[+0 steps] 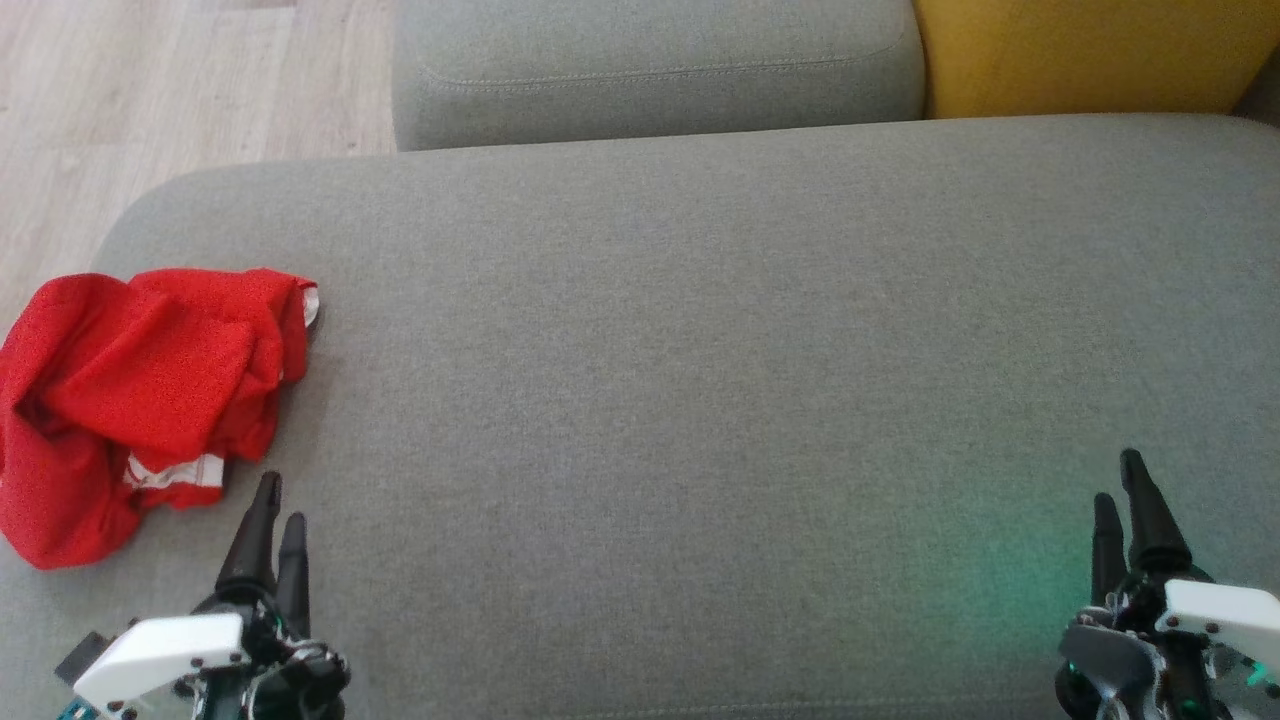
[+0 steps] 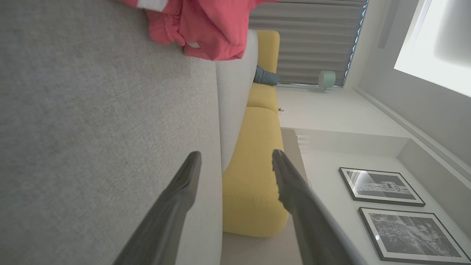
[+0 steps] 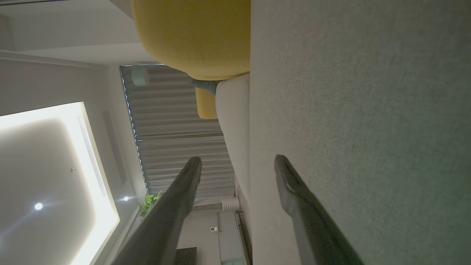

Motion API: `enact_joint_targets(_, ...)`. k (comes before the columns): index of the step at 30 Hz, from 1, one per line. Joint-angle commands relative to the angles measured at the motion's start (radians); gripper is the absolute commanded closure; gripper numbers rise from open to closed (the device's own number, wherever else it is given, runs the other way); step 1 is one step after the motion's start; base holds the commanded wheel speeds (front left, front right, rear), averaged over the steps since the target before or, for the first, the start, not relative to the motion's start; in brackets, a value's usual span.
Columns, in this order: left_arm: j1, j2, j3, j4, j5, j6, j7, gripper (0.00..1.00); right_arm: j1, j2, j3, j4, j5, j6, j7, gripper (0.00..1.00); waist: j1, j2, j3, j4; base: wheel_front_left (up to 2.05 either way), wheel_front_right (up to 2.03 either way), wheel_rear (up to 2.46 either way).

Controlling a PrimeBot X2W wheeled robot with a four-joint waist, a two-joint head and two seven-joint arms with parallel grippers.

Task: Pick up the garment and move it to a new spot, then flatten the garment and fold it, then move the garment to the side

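Item: red garment [image 1: 140,400], crumpled, at 9 o'clock on grey cushion [image 1: 700,350]. Likely light, limp, non-fragile; pinch the white-trimmed hem [image 1: 175,470] at its 5 o'clock edge. Left gripper [image 1: 281,500], right gripper [image 1: 1117,480]: jaws apart, empty.

I have open room across the cushion [image 1: 700,350], middle to right; the garment [image 1: 130,400] blocks near left; a grey block [image 1: 650,80] and yellow block [image 1: 1090,55] wall the far side.

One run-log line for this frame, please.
phase: pre-grasp | garment: crumpled, left end of sofa seat, untouched | left gripper: open, near garment | right gripper: open, far right
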Motion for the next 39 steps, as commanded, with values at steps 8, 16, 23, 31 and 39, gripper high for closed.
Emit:
enact_joint_targets(8, -0.061, 0.012, -0.021, -0.049, 0.010, -0.002, -0.028, 0.00, -0.046, -0.010, 0.024, -0.051, -0.031, 0.000, -0.031, 0.00, 0.0000, 0.0000, -0.001, 0.001, 0.00, 0.00, 0.00)
enact_joint_targets(16, -0.074, 0.022, -0.030, -0.067, 0.091, -0.002, -0.057, 0.00, -0.055, -0.033, 0.042, -0.068, -0.120, 0.000, -0.057, 0.00, 0.0000, 0.0000, -0.003, 0.002, 0.00, 0.00, 0.00)
enact_joint_targets(23, -0.083, 0.021, -0.029, -0.105, 0.211, -0.003, -0.077, 0.00, -0.063, -0.044, 0.049, -0.098, -0.238, 0.000, -0.078, 0.00, 0.0000, 0.0000, -0.005, 0.001, 0.00, 0.00, 0.00)
enact_joint_targets(31, -0.094, 0.035, -0.054, -0.133, 0.342, -0.003, -0.101, 0.00, -0.071, -0.054, 0.066, -0.140, -0.363, 0.000, -0.092, 0.00, 0.0000, 0.0000, -0.009, 0.002, 0.00, 0.00, 0.00)
enact_joint_targets(39, -0.095, 0.044, -0.072, -0.159, 0.467, -0.004, -0.124, 0.00, -0.069, -0.062, 0.086, -0.169, -0.500, 0.000, -0.102, 0.00, 0.0000, 0.0000, -0.014, 0.002, 0.00, 0.00, 0.00)
